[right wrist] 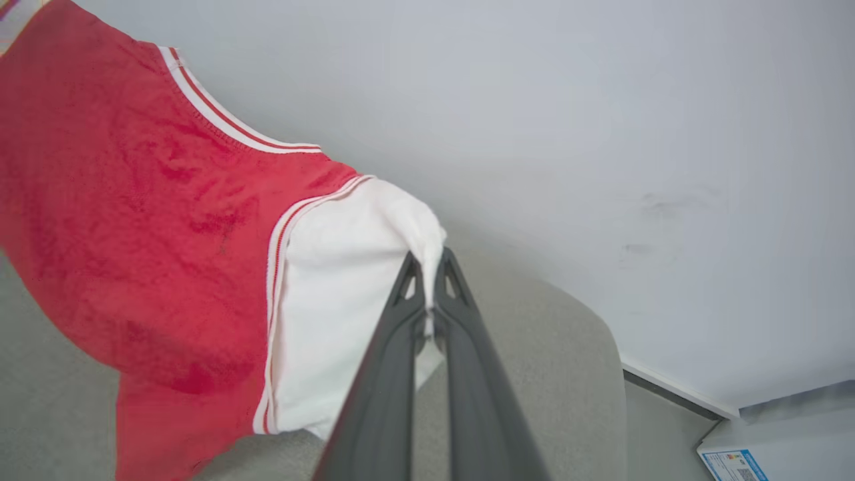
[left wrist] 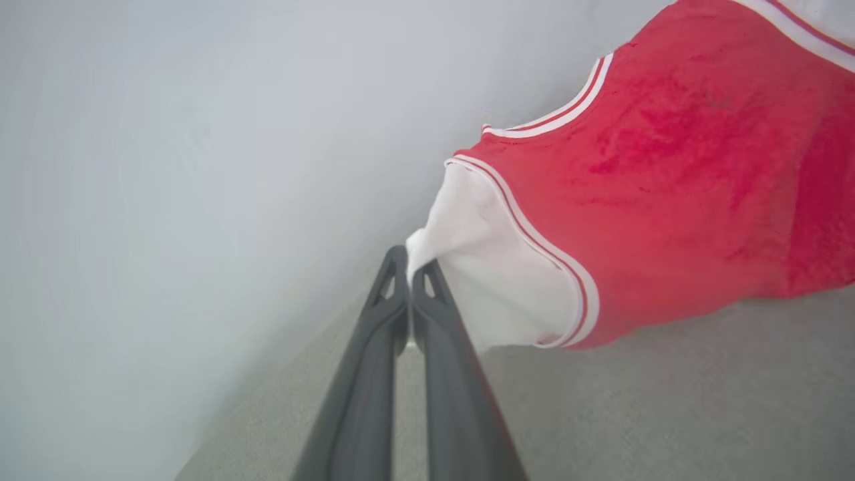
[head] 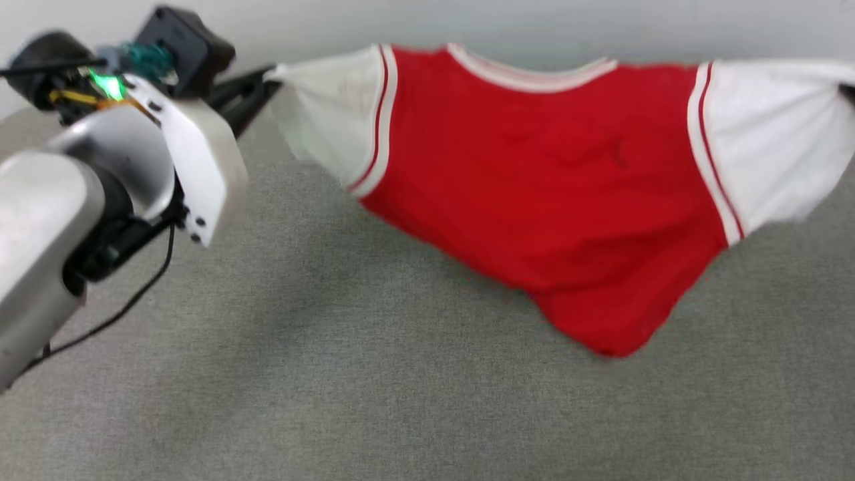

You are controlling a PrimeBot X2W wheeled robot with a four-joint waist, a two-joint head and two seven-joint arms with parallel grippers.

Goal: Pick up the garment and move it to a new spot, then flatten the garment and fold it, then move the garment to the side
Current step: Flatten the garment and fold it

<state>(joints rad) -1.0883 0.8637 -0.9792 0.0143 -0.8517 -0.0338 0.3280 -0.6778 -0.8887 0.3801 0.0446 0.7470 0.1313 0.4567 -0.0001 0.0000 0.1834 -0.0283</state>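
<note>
Here's the red T-shirt [head: 548, 174], up in the air and stretched wide across the far side of the grey fabric-covered table [head: 334, 401], neckline on top, red body sagging below. The left gripper [left wrist: 409, 267] has its two dark fingers [left wrist: 364, 374] pressed together, and right at their tips they pinch the outer edge of the shirt's white left sleeve [left wrist: 487, 267]. That sleeve is pulled into a taut cone toward the tips, its red-and-white striped seam just beyond. Over on the right, the same picture mirrored: the right gripper [right wrist: 427, 267] is clamped on a bunched fold of the white right sleeve [right wrist: 340, 300], fingers tight together, a little white cloth poking through between them just below the tips. From the head camera the pale left forearm [head: 40, 220] comes in at the near left, a green light glowing on the wrist, the dark fingers reaching out to the sleeve's corner. The shirt hangs between the two grips in front of the pale wall [head: 601, 23], and its red hem droops to a low point right of centre, down by the table. Whether it touches the cloth there I cannot tell. Far off to the right, past the table's rounded edge, the corner of a white box [right wrist: 781, 434] with a blue label sits low.
</note>
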